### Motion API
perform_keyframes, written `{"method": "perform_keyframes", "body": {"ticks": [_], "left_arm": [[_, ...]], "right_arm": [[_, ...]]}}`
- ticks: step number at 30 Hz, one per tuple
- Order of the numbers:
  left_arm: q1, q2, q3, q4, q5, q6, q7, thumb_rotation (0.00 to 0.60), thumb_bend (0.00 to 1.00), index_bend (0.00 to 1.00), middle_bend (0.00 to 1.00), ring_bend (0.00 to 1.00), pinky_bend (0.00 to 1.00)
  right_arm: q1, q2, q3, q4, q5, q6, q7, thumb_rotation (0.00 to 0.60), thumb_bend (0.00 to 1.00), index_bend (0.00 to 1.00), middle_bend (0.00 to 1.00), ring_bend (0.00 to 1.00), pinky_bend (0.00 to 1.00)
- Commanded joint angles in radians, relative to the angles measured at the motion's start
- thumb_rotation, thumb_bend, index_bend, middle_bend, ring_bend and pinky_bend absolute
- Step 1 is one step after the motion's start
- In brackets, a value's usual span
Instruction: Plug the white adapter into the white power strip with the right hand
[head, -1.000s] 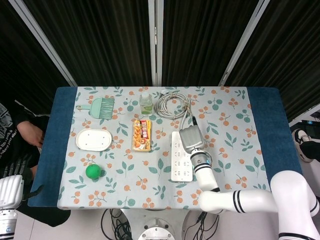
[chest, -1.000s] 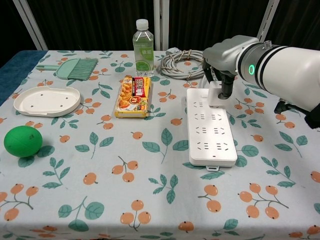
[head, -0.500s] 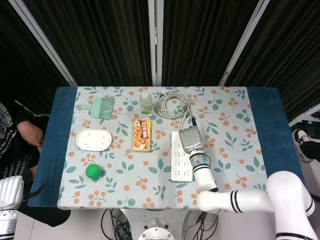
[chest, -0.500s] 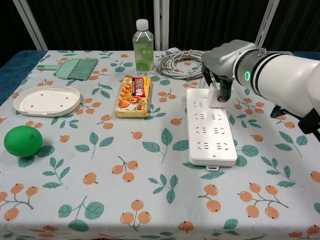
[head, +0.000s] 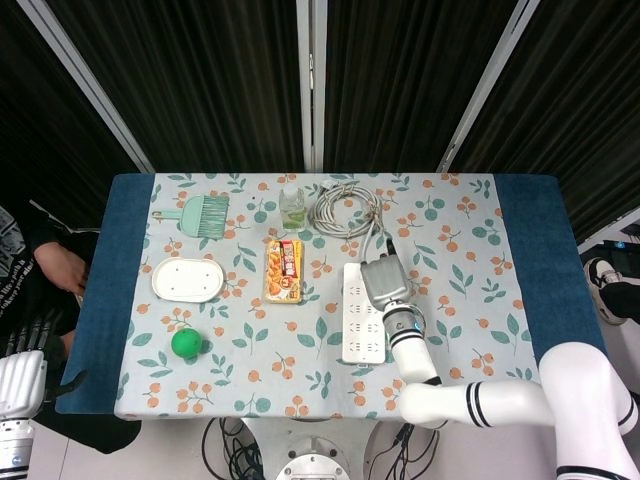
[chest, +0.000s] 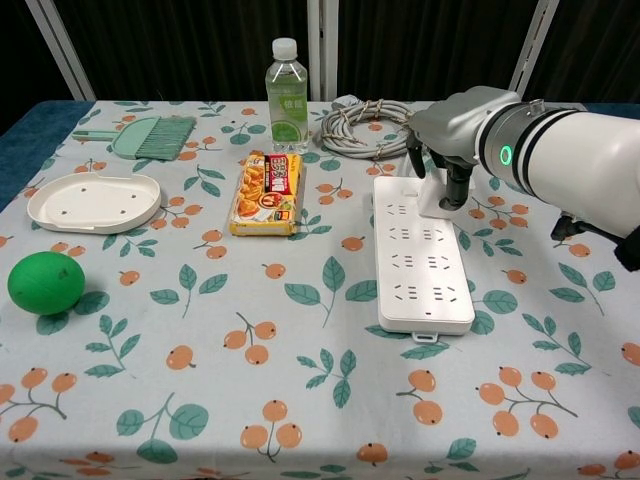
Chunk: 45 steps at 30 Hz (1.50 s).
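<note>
Gripping the adapter (chest: 436, 196) from above, the right robot hand (chest: 447, 140) holds it on the strip's (chest: 420, 262) far end, toward the table's (chest: 300, 400) back edge. Bottle (chest: 286, 84) label unreadable.

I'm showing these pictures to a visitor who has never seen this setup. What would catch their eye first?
Most likely the big white right hand pinching the white adapter at the far end of the white power strip, right of the table's middle. After that, the bright green ball at the near left, and the orange snack packet lying below the green-labelled bottle at the back.
</note>
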Motion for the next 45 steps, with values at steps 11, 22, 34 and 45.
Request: {"method": "perform_keyframes", "body": {"ticks": [11,22,34,45], "left_arm": [[0.003,0.009,-0.002,-0.016,0.004,0.01,0.013,0.6,0.14,0.04,0.0,0.0,0.0],[-0.006,0.024,-0.006,-0.051,0.009,0.01,0.049,0.6,0.14,0.04,0.0,0.0,0.0],[-0.006,0.032,-0.004,-0.086,0.009,0.014,0.082,0.6,0.14,0.04,0.0,0.0,0.0],[0.0,0.03,0.0,-0.087,0.001,0.013,0.083,0.6,0.14,0.04,0.0,0.0,0.0]], "right_arm": [[-0.022,0.072,-0.006,-0.097,-0.009,0.023,0.021,0.6,0.27,0.16,0.31,0.19,0.0],[-0.254,0.35,0.011,-0.307,-0.331,-0.148,0.576,0.6,0.27,0.24,0.36,0.17,0.05],[-0.452,0.199,0.127,-0.029,-0.804,-0.353,1.657,0.6,0.55,0.84,0.8,0.71,0.67],[-0.442,0.083,0.16,0.139,-0.859,-0.467,2.085,0.6,0.8,1.0,0.97,0.96,0.94]]}}
